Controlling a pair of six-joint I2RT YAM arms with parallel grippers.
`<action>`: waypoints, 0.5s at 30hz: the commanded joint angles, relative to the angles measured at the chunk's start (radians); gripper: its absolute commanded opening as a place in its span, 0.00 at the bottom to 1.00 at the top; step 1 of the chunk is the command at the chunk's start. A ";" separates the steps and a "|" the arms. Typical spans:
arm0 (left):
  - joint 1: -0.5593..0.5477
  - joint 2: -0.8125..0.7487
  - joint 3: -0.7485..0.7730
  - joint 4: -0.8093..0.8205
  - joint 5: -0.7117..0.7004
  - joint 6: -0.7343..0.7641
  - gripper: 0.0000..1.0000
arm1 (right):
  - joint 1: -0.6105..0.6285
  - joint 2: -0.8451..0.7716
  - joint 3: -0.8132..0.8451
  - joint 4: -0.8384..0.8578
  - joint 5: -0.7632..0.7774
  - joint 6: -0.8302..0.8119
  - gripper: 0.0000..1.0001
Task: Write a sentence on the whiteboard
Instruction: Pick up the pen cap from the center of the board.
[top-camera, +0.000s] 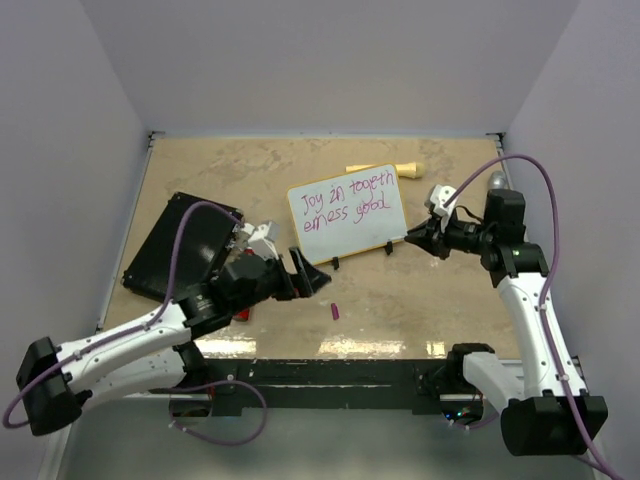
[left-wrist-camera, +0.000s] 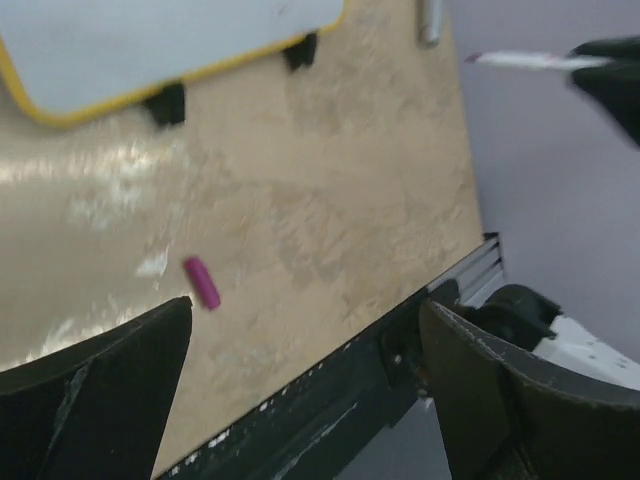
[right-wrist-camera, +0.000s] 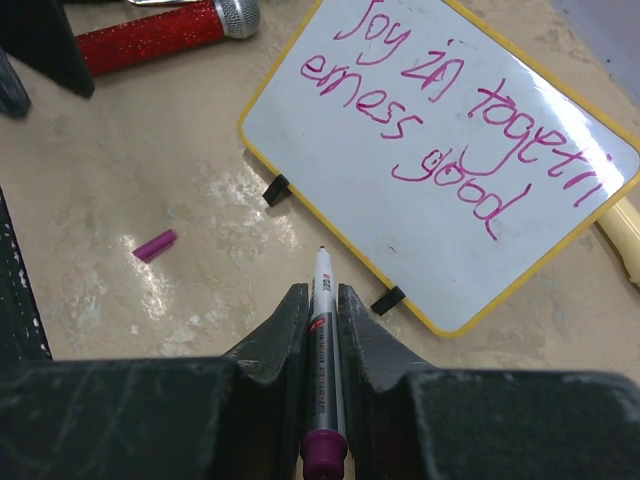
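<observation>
Whiteboard: you have the whiteboard (top-camera: 345, 212) mid-table on two small black feet, yellow rim all round, turned askew to the table (top-camera: 440, 320) edges.
Writing: the sentence (right-wrist-camera: 440, 120) reads, in magenta marker, "Joy in togeth" above "erness good".
Right gripper: your right gripper (right-wrist-camera: 322, 295) is clenched on a white marker (right-wrist-camera: 322, 340). Its uncapped tip points at the board's lower rim, between the two feet; you cannot tell whether it touches.
Marker print: there is small lettering on the barrel, too fine to read.
Left gripper: your left gripper (top-camera: 312, 277) is released, jaws spread wide and holding nothing, just off the board's lower left corner.
Cap: a magenta marker cap (top-camera: 335, 311) lies loose on the table in front of the board.
Other items: a black flat case (top-camera: 180, 245) lies at the left, a red glitter toy microphone (right-wrist-camera: 165, 30) near your left arm, and a cream object (top-camera: 390, 168) behind the board.
</observation>
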 joint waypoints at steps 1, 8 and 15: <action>-0.183 0.199 0.082 -0.297 -0.290 -0.329 1.00 | -0.032 -0.028 -0.004 0.063 -0.059 0.019 0.00; -0.260 0.544 0.328 -0.472 -0.312 -0.376 0.82 | -0.036 -0.057 -0.024 0.055 -0.073 0.006 0.00; -0.270 0.740 0.426 -0.467 -0.261 -0.324 0.54 | -0.041 -0.076 -0.029 0.046 -0.078 -0.001 0.00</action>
